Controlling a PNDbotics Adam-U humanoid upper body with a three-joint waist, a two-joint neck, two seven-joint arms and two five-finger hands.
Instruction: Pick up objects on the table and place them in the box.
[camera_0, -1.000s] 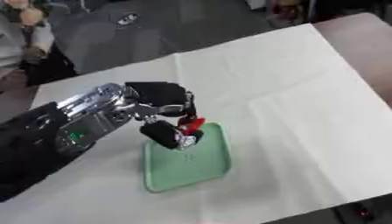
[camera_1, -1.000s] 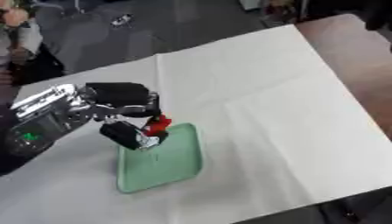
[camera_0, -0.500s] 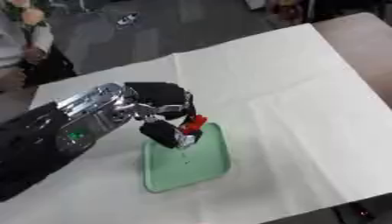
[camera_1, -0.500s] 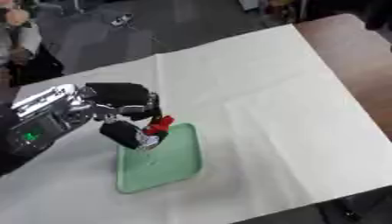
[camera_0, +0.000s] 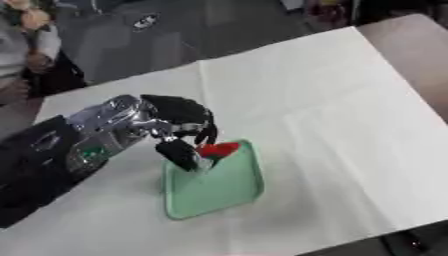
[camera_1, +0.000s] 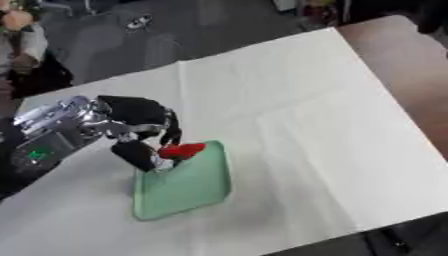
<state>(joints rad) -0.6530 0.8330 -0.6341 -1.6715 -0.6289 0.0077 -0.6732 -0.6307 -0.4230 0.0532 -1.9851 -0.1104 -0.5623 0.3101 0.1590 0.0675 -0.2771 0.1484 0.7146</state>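
Both eye views show almost the same scene; the right eye view takes in more of the bare brown worktop (camera_1: 411, 65) at the far right, beyond the white cloth (camera_0: 315, 95). The left hand (camera_0: 179, 127), glossy black with a silver wrist, reaches in from the left, its fingers (camera_0: 182, 152) curled but opening from the thumb, letting go of a small red object (camera_0: 217, 149). That object hangs over the far edge of the shallow pale green tray (camera_0: 223, 187), a smooth rounded rectangle lying on the creased cloth.
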